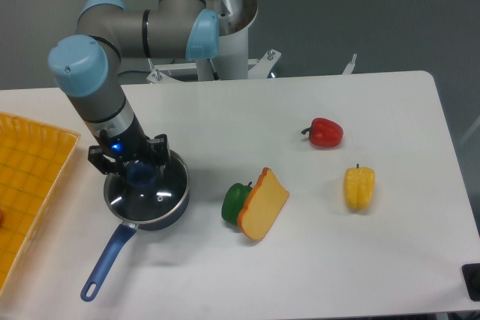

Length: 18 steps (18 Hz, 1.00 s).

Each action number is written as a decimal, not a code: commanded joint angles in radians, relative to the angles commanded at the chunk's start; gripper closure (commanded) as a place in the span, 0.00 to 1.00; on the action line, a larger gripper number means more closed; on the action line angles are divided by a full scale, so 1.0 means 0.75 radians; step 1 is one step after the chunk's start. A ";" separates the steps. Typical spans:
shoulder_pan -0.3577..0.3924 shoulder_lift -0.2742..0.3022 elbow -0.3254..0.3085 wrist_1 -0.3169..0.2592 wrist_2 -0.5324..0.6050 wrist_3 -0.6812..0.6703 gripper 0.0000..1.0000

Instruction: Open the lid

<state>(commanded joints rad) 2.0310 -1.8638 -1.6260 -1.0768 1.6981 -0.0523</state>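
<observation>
The lid point(154, 194), clear glass with a metal rim, lies flat on the dark blue saucepan point(174, 211) at the table's left. Its blue knob point(140, 176) shows at the centre. My gripper point(135, 168) hangs straight over the knob, its black fingers point(158, 149) standing on either side of it. The fingertips are hidden by the gripper body, so I cannot see whether they press on the knob.
The pan's long blue handle point(105, 264) points to the front left. A yellow basket point(30, 185) sits at the left edge. A green pepper point(235, 201) and a bread slice point(264, 204) lie mid-table, with a red pepper point(325, 133) and a yellow pepper point(359, 187) to the right.
</observation>
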 joint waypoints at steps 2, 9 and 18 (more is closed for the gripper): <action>0.000 0.002 -0.002 0.000 0.000 0.051 0.36; 0.000 0.000 -0.002 0.000 -0.002 0.152 0.36; 0.000 0.002 -0.004 0.002 -0.014 0.156 0.36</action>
<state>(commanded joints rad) 2.0310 -1.8623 -1.6291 -1.0753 1.6874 0.0644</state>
